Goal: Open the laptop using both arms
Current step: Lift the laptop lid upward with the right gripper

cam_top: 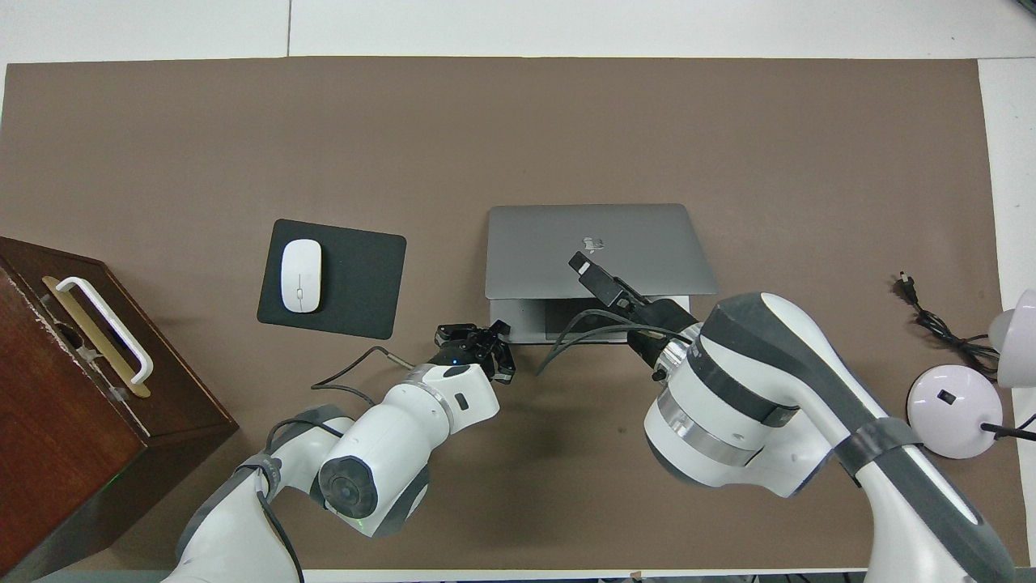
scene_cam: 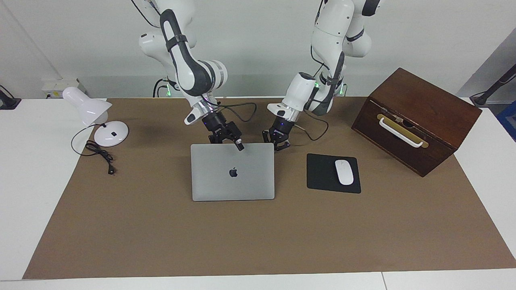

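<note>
The silver-grey laptop lies mid-table with its lid raised a little at the edge nearer to the robots. In the overhead view the lid stands above a strip of the grey deck. My right gripper is at the middle of the lid's raised edge and open, with one finger under the lid and the other clear above its outer face. My left gripper is shut and low at the laptop's corner toward the left arm's end, also seen in the overhead view.
A black mouse pad with a white mouse lies beside the laptop toward the left arm's end. A wooden box with a white handle stands past it. A white desk lamp and its cable are at the right arm's end.
</note>
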`<state>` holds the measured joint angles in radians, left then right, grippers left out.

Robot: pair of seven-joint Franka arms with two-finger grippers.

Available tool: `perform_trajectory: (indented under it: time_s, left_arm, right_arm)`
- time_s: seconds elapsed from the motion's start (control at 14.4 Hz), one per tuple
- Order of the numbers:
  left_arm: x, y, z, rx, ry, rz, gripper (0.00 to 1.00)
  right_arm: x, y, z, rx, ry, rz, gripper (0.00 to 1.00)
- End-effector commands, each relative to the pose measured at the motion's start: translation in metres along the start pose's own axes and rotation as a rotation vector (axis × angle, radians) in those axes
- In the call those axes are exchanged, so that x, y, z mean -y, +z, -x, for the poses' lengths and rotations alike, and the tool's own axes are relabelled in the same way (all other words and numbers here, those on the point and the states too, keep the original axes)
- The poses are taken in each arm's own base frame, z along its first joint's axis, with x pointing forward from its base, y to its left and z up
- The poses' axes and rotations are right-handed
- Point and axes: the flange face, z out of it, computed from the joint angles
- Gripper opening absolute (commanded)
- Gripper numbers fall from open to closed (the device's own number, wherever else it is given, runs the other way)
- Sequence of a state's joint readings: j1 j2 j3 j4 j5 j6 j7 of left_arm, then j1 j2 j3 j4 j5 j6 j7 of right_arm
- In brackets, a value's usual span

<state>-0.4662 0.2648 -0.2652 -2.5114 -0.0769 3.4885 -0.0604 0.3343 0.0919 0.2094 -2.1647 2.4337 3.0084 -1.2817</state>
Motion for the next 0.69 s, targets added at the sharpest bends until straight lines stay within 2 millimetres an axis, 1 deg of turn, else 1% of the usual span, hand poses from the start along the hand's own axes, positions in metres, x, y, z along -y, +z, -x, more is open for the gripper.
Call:
perform_trajectory:
  time_s: [0.0, 0.62]
  left_arm:
    - [0.005, 0.020, 0.010, 0.025, 0.006, -0.007, 0.00]
    - [0.004, 0.020, 0.010, 0.025, 0.007, -0.006, 0.00]
  right_arm:
    - [0.016, 0.018, -0.015, -0.028, 0.012, -0.021, 1.00]
    - [0.047, 0.027, -0.039, -0.060, 0.027, -0.109, 1.00]
